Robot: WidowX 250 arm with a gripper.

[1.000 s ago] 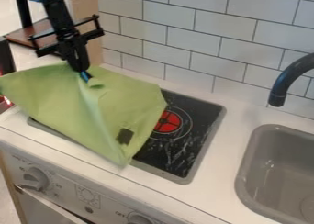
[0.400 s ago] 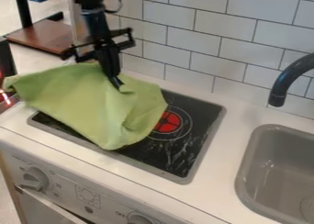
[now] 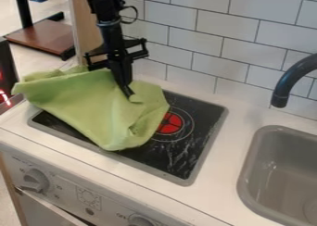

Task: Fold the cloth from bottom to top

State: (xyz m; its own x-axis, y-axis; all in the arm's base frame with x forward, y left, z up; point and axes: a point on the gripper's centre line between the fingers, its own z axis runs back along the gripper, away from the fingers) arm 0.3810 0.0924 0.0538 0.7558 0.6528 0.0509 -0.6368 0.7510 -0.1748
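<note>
I have my gripper [image 3: 129, 94] above the stovetop [image 3: 201, 110], jaws pinching the rumpled green cloth [image 3: 86, 104] draped over it.

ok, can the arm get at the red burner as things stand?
Probably, but only partly: the green cloth overlaps the left side of the burner in the view. Its right side is uncovered with nothing above it, and the arm hangs close by, over the cloth.
</note>
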